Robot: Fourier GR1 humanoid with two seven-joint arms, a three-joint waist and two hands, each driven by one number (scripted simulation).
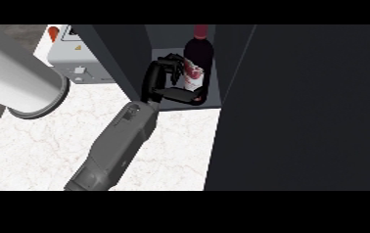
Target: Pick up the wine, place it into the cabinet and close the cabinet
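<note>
White marble counter (43,153) below, dark cabinet (239,65) open ahead; the right hand (160,80) is inside it, fingers and thumb curled round the wine bottle (196,63), which stands upright on the cabinet floor just beyond the palm, probably held to steady it before release; the dark door (303,109) looms at the hand's right, a white appliance (72,56) and grey cylinder (25,85) to its left; left hand unseen.

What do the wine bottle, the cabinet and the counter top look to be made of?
Wine bottle: dark glass, likely, with a red cap and a paper-like label. Cabinet: flat, matte, near-black panels, perhaps painted wood or laminate. Counter top: white stone with faint pinkish veins, marble-like.
</note>
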